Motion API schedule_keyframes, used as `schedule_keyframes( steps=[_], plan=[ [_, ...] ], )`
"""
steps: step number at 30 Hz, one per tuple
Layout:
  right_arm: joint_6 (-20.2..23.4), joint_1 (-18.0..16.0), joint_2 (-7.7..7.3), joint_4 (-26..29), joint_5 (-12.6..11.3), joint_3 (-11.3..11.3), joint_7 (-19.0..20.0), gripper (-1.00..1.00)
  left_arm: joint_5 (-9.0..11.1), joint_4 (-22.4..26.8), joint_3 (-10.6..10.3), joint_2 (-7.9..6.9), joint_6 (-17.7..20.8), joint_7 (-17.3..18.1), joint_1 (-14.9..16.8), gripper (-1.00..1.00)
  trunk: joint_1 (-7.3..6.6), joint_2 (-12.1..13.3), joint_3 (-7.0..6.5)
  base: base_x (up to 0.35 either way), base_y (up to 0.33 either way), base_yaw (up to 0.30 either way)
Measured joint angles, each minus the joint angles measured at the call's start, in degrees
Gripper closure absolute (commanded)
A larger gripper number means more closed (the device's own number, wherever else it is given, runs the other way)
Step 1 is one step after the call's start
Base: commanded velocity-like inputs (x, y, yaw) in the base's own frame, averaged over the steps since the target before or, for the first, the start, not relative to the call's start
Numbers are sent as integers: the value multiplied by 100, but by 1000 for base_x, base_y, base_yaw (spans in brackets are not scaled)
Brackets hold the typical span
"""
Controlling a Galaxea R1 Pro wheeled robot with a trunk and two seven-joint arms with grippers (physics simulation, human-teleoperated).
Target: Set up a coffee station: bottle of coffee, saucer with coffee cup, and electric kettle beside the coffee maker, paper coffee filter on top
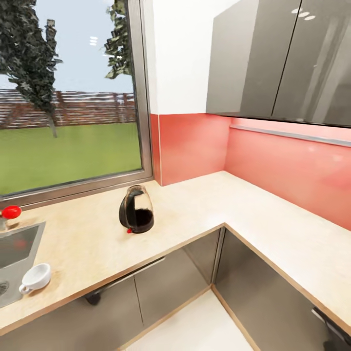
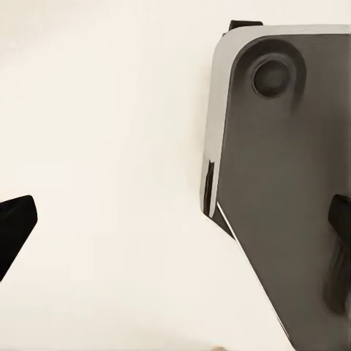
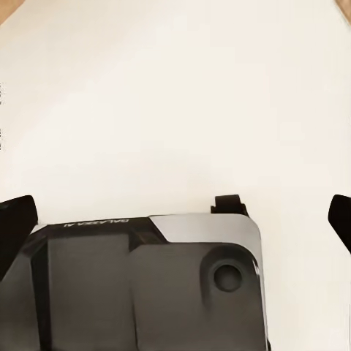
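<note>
Nearest your head camera is the front edge of the kitchen countertop (image 1: 195, 209), an L-shaped tan worktop over grey cabinet fronts (image 1: 161, 287). Both arms hang low, well below and short of that worktop: each wrist camera looks down at pale floor and the robot's own grey base (image 2: 292, 190). The left gripper (image 2: 175, 234) has its dark fingertips at opposite edges of the picture, so it is spread wide with nothing between them. The right gripper (image 3: 179, 219) reads the same, fingers far apart and empty.

Judging from this, the station is barely begun. The electric kettle (image 1: 137, 209) stands on the counter near the window (image 1: 73, 97), far above and ahead of either hand. The coffee cup (image 1: 35, 278) stands upright on the counter at the lip of the sink (image 1: 14, 253), with no plate under it. The coffee maker, the bottle, the filter and the saucer are nowhere in these pictures, so by my reckoning every placement is still to do.

Around the work area you have a red knob (image 1: 10, 212) by the sink, a pink backsplash (image 1: 273, 161) and glossy grey wall cabinets (image 1: 282, 58) overhead. Nothing blocks the kettle or cup, but the cup sits close to the basin edge and could fall in if you nudge it.
</note>
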State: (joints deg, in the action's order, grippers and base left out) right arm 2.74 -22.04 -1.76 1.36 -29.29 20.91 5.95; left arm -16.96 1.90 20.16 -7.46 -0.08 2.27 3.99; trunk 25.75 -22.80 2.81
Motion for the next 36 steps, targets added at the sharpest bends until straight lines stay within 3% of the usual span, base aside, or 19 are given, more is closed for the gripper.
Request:
schedule_keyframes(
  steps=[13, 17, 19, 22, 27, 29, 32, 34, 36],
  plan=[
    [-3, 0, -5, -6, 0, -3, 0, -100, -13, 33, -42, 8, -10, 12, 0, -100, 0, 0, 0, 0, -3, 278],
    [-3, 2, -6, -5, 0, -3, 0, -100, -89, 59, -62, 57, -354, 60, 42, -100, 0, 0, 0, 0, 0, 278],
    [-3, 1, -8, -6, 0, -3, 0, -100, -222, 60, -66, 73, -463, 70, 52, -100, 0, 0, 0, 0, 0, 237],
    [3, 2, -13, -4, 0, -4, 0, -100, -686, 180, -70, 125, -645, 79, 79, -100, 0, 0, 0, 0, 0, 96],
    [6, 2, -39, -4, 0, -4, -1, -100, -1625, 1024, -89, 546, -806, 122, 173, -100, 0, 1, -1, 0, 0, 18],
    [6, 1, -70, -4, 0, -4, -1, -100, -2139, 1598, -203, 856, -812, 479, 358, -100, 0, 1, -2, 0, 0, 2],
    [-2, 1, -87, -4, 0, -4, -3, -100, -2343, 2048, -313, 1039, -786, 1445, 821, -100, 0, 1, -2, 0, 0, 0],
    [-9, 1, -92, -4, 0, -4, -6, -100, -2399, 2223, -347, 1082, -729, 2871, 1471, -100, 0, 1, -2, 0, 0, 0],
    [-10, 1, -93, -4, 0, -4, -6, -100, -2412, 2262, -347, 1083, -550, 3869, 1917, -100, 0, 1, -2, 0, 0, 0]
  ],
)
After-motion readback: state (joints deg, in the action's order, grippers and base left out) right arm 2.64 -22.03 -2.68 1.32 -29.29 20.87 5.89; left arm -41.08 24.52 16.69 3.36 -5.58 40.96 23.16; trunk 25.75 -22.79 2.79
